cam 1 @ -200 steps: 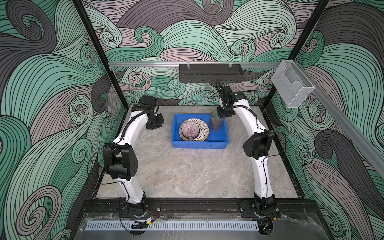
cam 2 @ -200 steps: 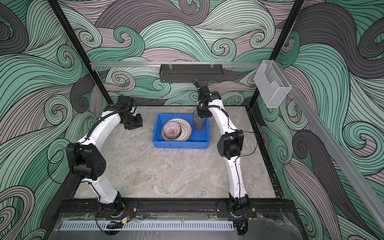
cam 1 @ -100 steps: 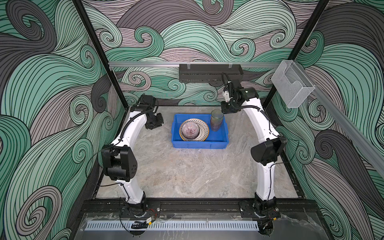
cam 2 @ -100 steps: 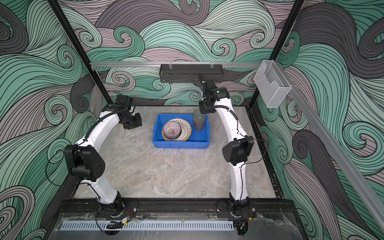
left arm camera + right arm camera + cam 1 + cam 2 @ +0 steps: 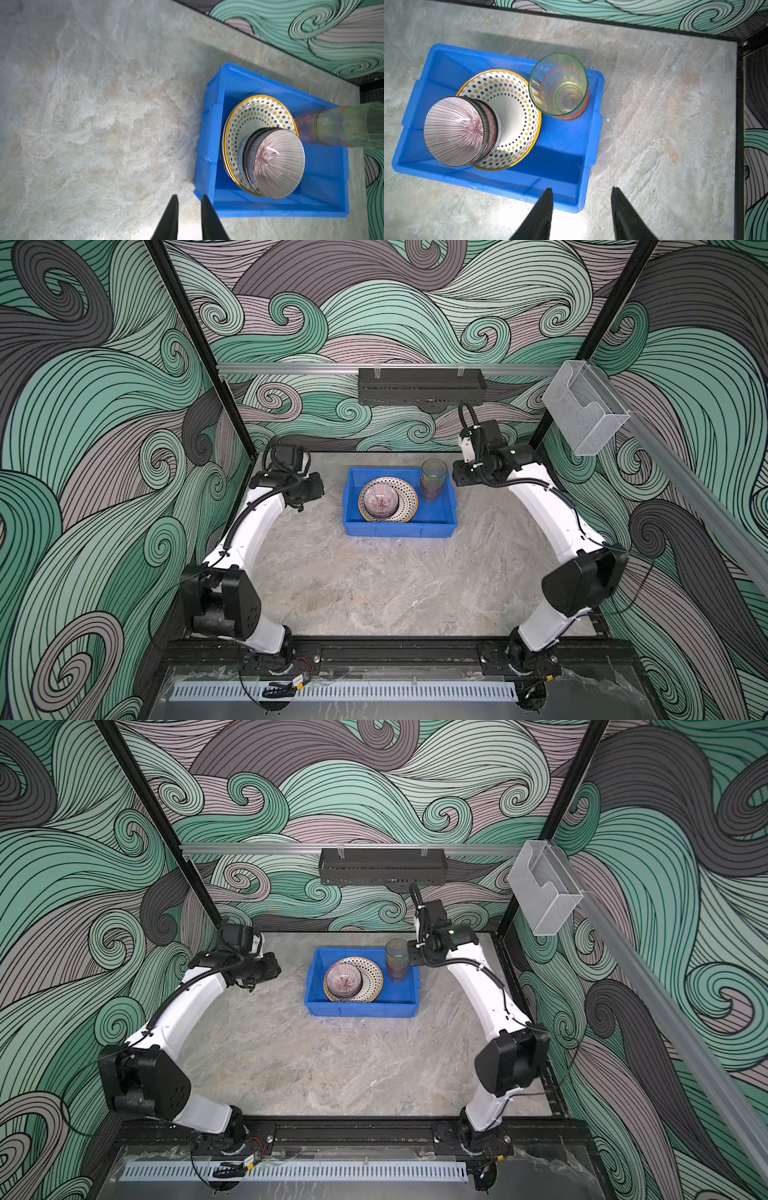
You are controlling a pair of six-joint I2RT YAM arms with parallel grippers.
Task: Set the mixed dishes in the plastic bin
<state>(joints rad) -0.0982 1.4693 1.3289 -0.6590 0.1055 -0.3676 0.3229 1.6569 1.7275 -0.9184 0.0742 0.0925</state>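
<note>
Blue plastic bin [image 5: 399, 529] stood at the far middle of the desk [image 5: 374, 593]. Contents: plates stacked with the dotted plate [image 5: 517, 116] uppermost and a striped bowl [image 5: 454, 131] resting on it. The cup stack [image 5: 558, 85], green cup uppermost, stood upright in the bin's corner nearest the right arm. Right claw [image 5: 581, 188]: at the cups a second earlier, since drawn back beside the bin, jaws widened, holding nothing. Left claw [image 5: 189, 195]: narrowly parted, empty, off the bin's other end. No dishes showed outside the bin. Assessment: cups released; loading looked finished.
</note>
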